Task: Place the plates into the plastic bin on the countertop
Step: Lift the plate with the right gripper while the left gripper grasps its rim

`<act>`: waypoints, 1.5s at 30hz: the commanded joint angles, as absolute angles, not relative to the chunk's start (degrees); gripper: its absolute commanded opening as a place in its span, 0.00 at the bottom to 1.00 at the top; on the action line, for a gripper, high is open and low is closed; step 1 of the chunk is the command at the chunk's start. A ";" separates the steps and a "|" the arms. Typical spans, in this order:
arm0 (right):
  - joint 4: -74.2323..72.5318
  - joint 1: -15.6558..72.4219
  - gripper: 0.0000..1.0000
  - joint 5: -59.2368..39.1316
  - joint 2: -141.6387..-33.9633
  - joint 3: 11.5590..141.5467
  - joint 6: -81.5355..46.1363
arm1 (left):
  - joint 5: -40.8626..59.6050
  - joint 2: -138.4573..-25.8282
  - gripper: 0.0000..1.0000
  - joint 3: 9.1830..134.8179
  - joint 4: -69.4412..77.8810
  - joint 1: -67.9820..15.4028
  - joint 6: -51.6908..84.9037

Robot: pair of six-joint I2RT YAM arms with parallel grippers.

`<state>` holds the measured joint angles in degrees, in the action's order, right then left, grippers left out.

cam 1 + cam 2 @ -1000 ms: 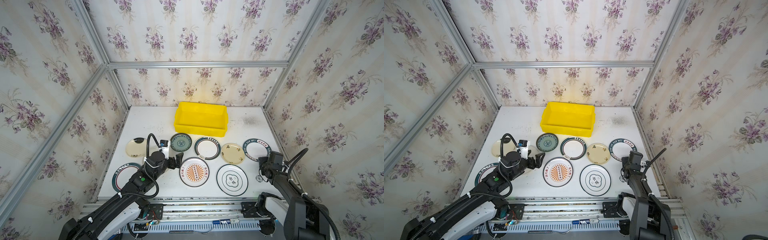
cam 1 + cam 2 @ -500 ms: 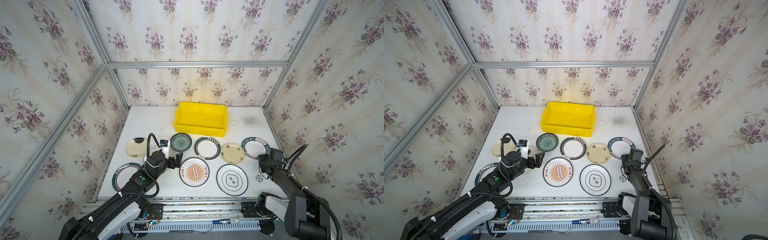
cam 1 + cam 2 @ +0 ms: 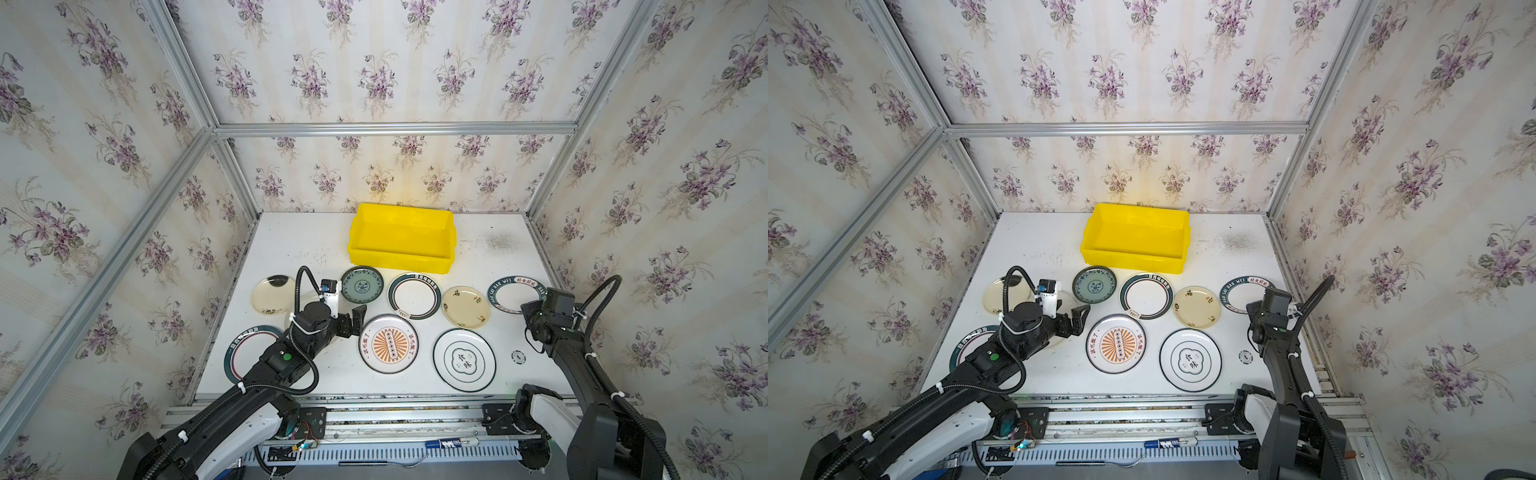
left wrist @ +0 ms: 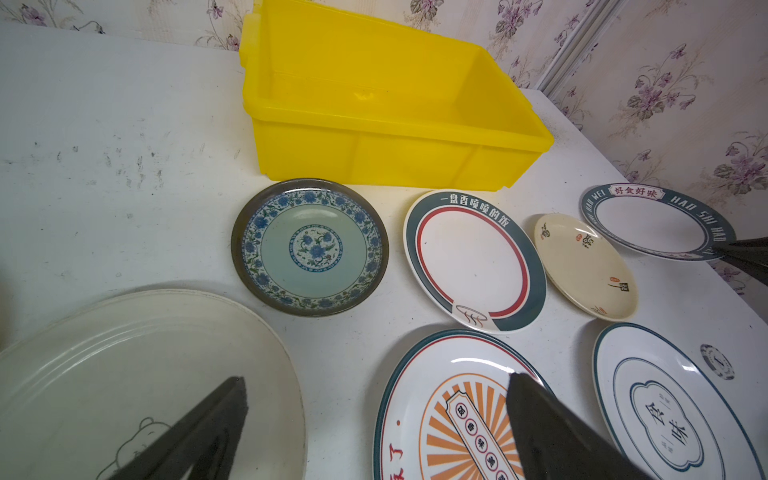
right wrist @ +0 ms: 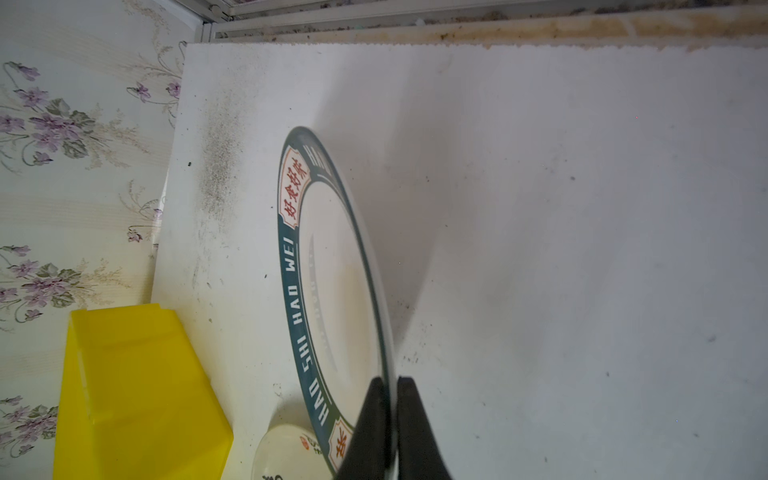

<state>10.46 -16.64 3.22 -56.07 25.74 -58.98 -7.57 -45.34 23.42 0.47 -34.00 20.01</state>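
Top view, whole scene: one plastic bin (image 3: pixel 399 262) stands mouth up at the back centre of the counter (image 3: pixel 299 245), its long axis running left to right. Nine plates (image 3: pixel 464 360) are counted, all outside the bin. Eight lie flat, face up, in two loose rows in front of it, among them the teal plate (image 3: pixel 361 284) just beside the bin's front wall. Left wrist view: the left claw (image 4: pixel 376 380) is spread wide and grips nothing, with one finger above the bear plate (image 4: pixel 124 374) and one above the sunburst plate (image 4: pixel 453 415). Right wrist view: the right claw (image 5: pixel 390 380) is closed on the rim of the ninth, the HAO WEI plate (image 5: pixel 345 291), at the counter's right side
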 commanded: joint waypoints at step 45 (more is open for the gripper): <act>19.76 -8.44 0.00 -36.94 -25.00 28.78 -46.35 | 6.38 -80.35 0.99 57.29 3.42 -46.04 29.49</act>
